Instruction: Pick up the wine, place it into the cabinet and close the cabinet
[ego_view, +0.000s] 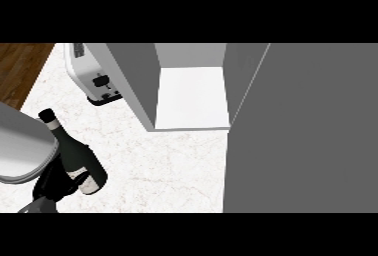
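Dark glass wine bottle (76, 159), with a black capsule at the neck and a pale label low on the body, stands at the left of the white marbled surface (170, 165), its neck tilted up and left toward the grey left forearm (22, 145). Black left hand (53, 184): at the lower left, below the forearm's rounded end, fingers curled about the lower body of the bottle near the label; judged to have hold of it, though whether the base is lifted off the surface cannot be told. Right hand: not visible in this view. White open cabinet (190, 97): upper centre, a pale floor between grey side walls, opening facing the viewer. Large grey cabinet door panel (303, 130): fills the right side, swung open. White toaster-like appliance with black controls (92, 75): upper left, just beside the cabinet's left wall. Brown wooden floor (21, 65): far upper left corner. Governing relation: the cabinet opening lies up and to the right of the held bottle, well apart, with bare surface between; the bottle's long axis runs roughly upright, leaning left. Left hand is the one on the bottle, so the carry rightward falls to it.
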